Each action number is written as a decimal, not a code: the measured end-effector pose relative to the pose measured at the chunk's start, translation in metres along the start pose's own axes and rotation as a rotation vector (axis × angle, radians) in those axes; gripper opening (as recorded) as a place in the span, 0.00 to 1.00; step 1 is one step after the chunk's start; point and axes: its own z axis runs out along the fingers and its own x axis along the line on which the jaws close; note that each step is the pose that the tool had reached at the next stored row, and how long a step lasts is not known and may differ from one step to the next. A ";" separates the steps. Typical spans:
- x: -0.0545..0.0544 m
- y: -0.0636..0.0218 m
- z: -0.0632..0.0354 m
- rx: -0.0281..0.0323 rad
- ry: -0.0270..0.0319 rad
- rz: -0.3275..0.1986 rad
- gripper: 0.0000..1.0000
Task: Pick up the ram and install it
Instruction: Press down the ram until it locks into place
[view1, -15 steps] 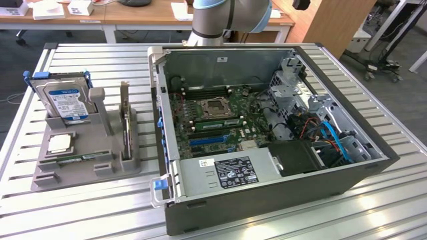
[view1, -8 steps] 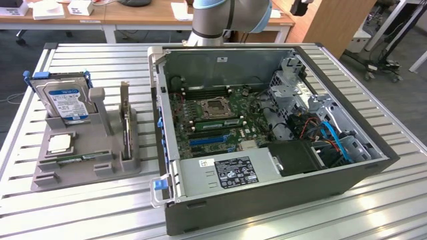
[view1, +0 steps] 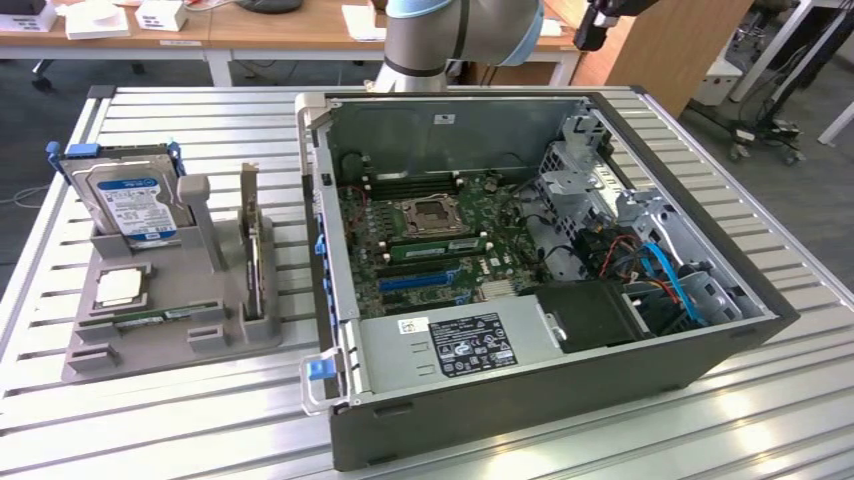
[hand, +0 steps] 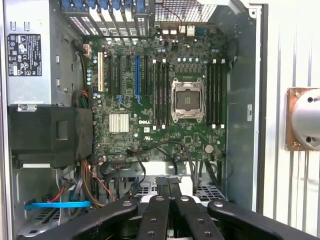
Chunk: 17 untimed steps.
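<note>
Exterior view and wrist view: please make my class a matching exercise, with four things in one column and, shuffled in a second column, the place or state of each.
Things
1. hard drive
2. ram
3. CPU socket
4. gripper

Place or state
A. on the motherboard, inside the computer case
B. shut, above the open case
C. lying flat, low on the grey holder
D. standing upright in the grey holder

Pairs: 1-D, 2-C, 3-A, 4-B
</note>
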 end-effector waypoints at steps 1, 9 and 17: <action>0.000 0.0000 0.0017 0.0000 0.0001 0.000 0.10; 0.000 -0.0003 0.0164 -0.0001 0.0001 0.000 0.10; 0.001 -0.0005 0.0309 -0.0001 0.0001 0.000 0.10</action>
